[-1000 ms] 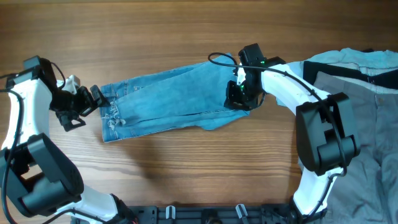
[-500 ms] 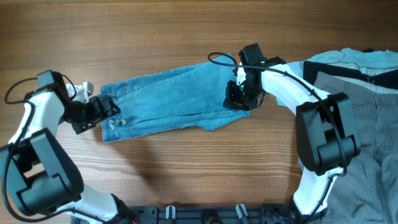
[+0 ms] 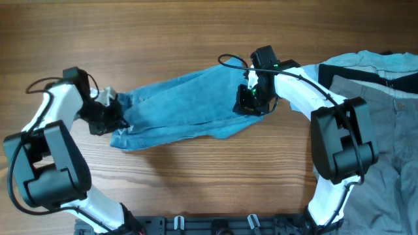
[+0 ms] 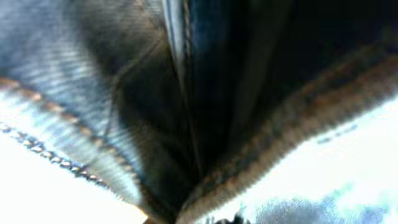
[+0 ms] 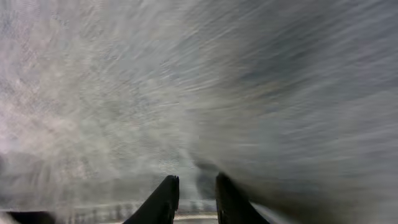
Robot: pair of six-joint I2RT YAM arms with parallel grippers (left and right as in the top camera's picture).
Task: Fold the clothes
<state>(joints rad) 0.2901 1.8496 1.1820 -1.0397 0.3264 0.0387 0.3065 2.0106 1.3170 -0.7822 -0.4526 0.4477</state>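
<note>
Left arm: elbow bent, hand (image 3: 108,116) set at the bunched hem end of the jeans (image 3: 183,108).
Left hand state: nearly shut on the jeans; its view was filled with denim.
Right arm: hand (image 3: 252,99) pressed on the opposite end.
Right hand state: fingers (image 5: 165,198) narrowed onto denim.
Jeans: stretched aslant on the tabletop (image 3: 163,39) between both hands.

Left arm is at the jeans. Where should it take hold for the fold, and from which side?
Take the hem end of the jeans, coming in low from the left. The legs lie lengthwise toward the left gripper, that end is bunched up and easy to pinch, and the right gripper sits on the far end, probably pinning it.
</note>
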